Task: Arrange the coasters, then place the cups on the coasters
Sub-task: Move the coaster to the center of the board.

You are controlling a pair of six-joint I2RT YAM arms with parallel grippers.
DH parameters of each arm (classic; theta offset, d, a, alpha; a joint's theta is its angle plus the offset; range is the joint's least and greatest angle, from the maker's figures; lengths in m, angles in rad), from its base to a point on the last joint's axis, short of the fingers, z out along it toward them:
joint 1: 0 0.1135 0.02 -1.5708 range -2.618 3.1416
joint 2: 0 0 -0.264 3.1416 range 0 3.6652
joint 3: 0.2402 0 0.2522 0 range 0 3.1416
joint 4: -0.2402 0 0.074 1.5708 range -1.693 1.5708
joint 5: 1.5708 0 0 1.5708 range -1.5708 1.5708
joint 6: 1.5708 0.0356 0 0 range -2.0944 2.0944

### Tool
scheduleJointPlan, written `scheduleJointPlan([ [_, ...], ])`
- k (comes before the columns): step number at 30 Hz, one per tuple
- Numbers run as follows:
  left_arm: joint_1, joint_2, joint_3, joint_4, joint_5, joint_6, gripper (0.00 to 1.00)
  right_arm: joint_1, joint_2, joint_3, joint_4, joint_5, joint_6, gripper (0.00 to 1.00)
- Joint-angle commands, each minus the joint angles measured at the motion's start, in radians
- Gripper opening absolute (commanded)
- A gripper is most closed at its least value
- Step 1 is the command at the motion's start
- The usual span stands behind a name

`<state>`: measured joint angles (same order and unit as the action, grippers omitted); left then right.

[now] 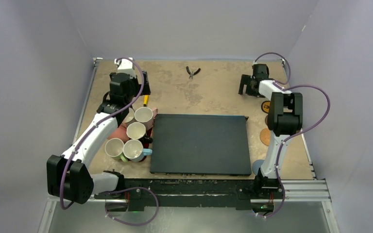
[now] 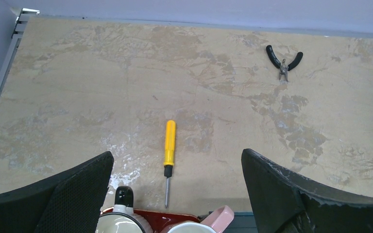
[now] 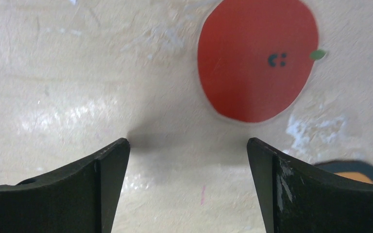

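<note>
The red coaster (image 3: 257, 58) lies flat on the table (image 3: 53, 73), untouched, just ahead and to the right of my right gripper (image 3: 187, 145). I judge it thin, light, stiff and prone to sliding, so it is best pinched across one edge. That gripper stands wide apart and empty, as does my left gripper (image 2: 177, 158).

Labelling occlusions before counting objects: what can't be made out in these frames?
1. Top view: right arm partly covers the coasters; red coaster not visible there.
2. Top view: left arm overlaps the cups; count unclear.
3. Left wrist view: bottom edge cuts off cups.
4. Right wrist view: dark-rimmed disc cut by finger and edge.
</note>
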<state>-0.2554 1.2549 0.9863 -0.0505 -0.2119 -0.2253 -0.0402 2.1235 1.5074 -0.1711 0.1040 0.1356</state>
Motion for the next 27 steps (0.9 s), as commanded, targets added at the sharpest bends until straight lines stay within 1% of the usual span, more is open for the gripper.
scheduleJointPlan([
  [1, 0.006, 0.008, 0.043, 0.006, 0.018, -0.018, 0.99, 0.008, -0.058, -0.038, -0.122, -0.030, 0.036, 0.95],
  [3, 0.007, 0.013, 0.044, 0.005, 0.023, -0.020, 0.99, 0.002, -0.074, -0.016, -0.130, -0.001, 0.041, 0.97],
  [9, 0.007, 0.024, 0.047, -0.002, 0.020, -0.019, 0.99, -0.042, -0.060, 0.095, -0.168, 0.005, 0.040, 0.98],
  [16, 0.006, 0.035, 0.052, -0.003, 0.028, -0.019, 0.99, -0.090, 0.049, 0.203, -0.186, -0.010, 0.047, 0.98],
  [25, 0.007, 0.040, 0.051, 0.000, 0.044, -0.013, 0.99, -0.105, 0.171, 0.342, -0.228, -0.035, 0.047, 0.98],
  [27, 0.007, 0.040, 0.050, 0.003, 0.050, -0.013, 0.99, -0.105, 0.183, 0.364, -0.227, -0.062, 0.036, 0.98],
])
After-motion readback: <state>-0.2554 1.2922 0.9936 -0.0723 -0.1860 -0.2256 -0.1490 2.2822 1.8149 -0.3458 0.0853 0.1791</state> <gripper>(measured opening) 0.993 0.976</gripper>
